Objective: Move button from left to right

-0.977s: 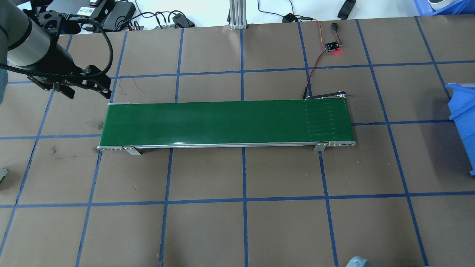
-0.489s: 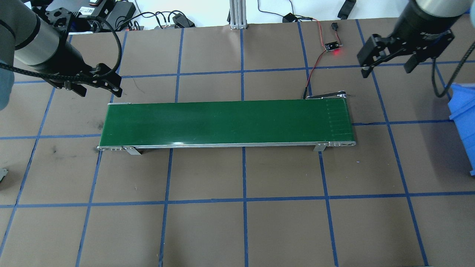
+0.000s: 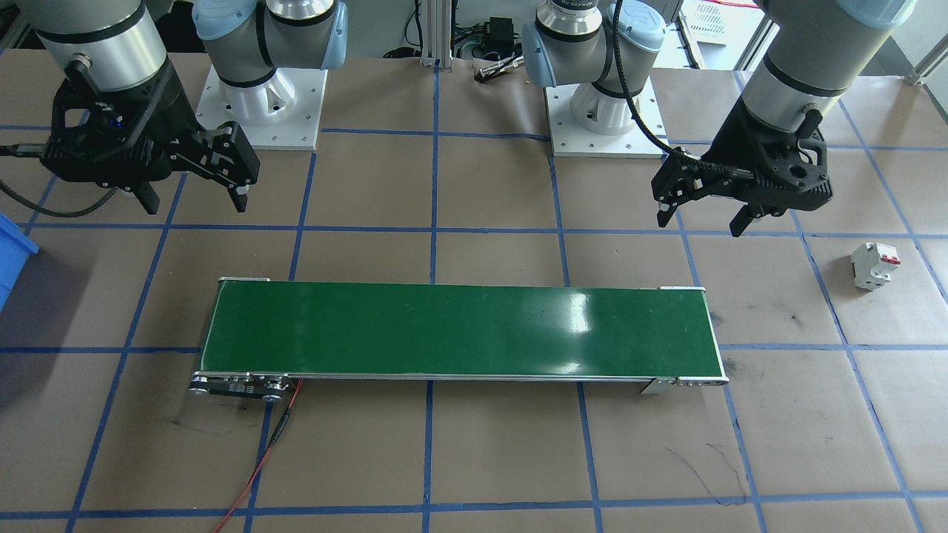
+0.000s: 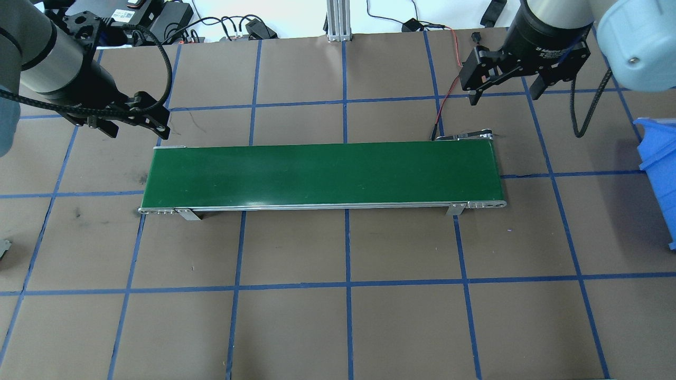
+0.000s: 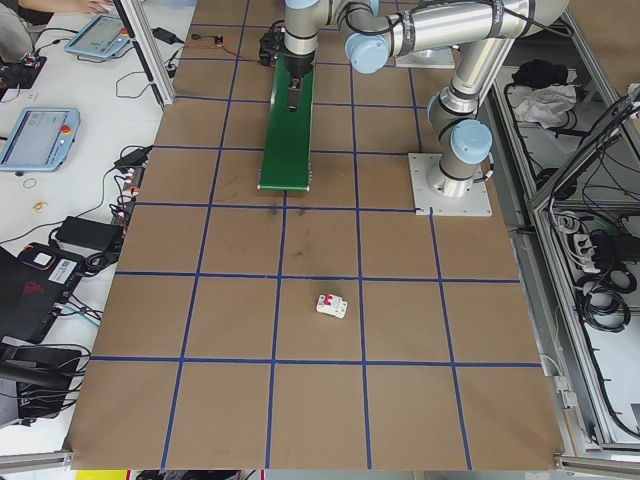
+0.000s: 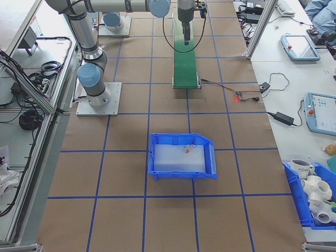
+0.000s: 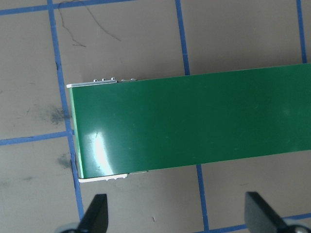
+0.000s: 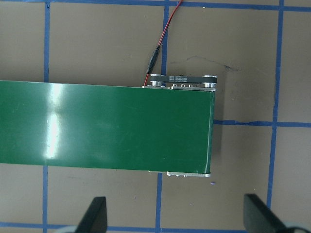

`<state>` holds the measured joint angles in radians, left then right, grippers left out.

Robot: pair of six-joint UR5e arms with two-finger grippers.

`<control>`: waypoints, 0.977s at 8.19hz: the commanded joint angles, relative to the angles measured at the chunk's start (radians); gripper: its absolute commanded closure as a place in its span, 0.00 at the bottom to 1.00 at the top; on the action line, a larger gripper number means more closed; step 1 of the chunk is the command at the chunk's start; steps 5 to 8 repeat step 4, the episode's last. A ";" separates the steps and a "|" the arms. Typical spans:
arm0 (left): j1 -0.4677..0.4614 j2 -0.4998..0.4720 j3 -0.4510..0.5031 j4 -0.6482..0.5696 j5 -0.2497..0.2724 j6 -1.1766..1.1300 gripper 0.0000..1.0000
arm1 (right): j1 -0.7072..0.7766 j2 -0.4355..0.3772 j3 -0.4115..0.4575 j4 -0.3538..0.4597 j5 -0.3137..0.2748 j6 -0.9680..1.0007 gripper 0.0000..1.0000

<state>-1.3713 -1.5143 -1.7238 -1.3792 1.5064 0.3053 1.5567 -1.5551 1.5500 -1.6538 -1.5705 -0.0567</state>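
Note:
In the exterior right view, the button [image 6: 187, 149] is a tiny grey and orange thing lying inside the blue bin [image 6: 181, 173]; it is too small to make out further. My left gripper [image 4: 134, 128] [image 3: 700, 222] [image 7: 177, 216] hovers open and empty just behind the left end of the green conveyor belt [image 4: 322, 174]. My right gripper [image 4: 504, 96] [image 3: 196, 203] [image 8: 177, 216] hovers open and empty behind the belt's right end. Both wrist views show only the belt ends and bare table between the fingers.
A white breaker with red toggles [image 3: 874, 265] [image 5: 332, 305] lies on the table beyond the belt's left end. The blue bin [image 4: 657, 158] stands on the table beyond the belt's right end. A red wire [image 4: 446, 97] runs to the belt's right end. Monitors and cables line the far side.
My right arm has come into the overhead view from the right and swung left to hover behind the belt's right end. My left gripper has shifted slightly right, toward the belt's left end.

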 commanded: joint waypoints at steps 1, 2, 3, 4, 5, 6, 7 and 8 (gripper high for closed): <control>0.000 0.000 0.000 0.002 0.020 -0.002 0.00 | 0.003 0.062 -0.004 -0.084 0.010 0.006 0.00; -0.002 -0.001 0.000 0.002 0.020 -0.002 0.00 | 0.002 0.067 -0.004 -0.106 0.023 0.003 0.00; -0.002 0.000 0.000 0.002 0.034 0.000 0.00 | 0.002 0.067 -0.002 -0.098 0.018 0.005 0.00; -0.002 0.000 0.000 0.002 0.028 -0.002 0.00 | 0.002 0.066 -0.002 -0.095 0.004 0.005 0.00; -0.002 0.000 0.000 0.002 0.028 -0.002 0.00 | 0.002 0.066 -0.002 -0.095 0.004 0.005 0.00; -0.002 0.000 0.000 0.002 0.028 -0.002 0.00 | 0.002 0.066 -0.002 -0.095 0.004 0.005 0.00; -0.002 0.000 0.000 0.002 0.028 -0.002 0.00 | 0.002 0.066 -0.002 -0.095 0.004 0.005 0.00; -0.002 0.000 0.000 0.002 0.028 -0.002 0.00 | 0.002 0.066 -0.002 -0.095 0.004 0.005 0.00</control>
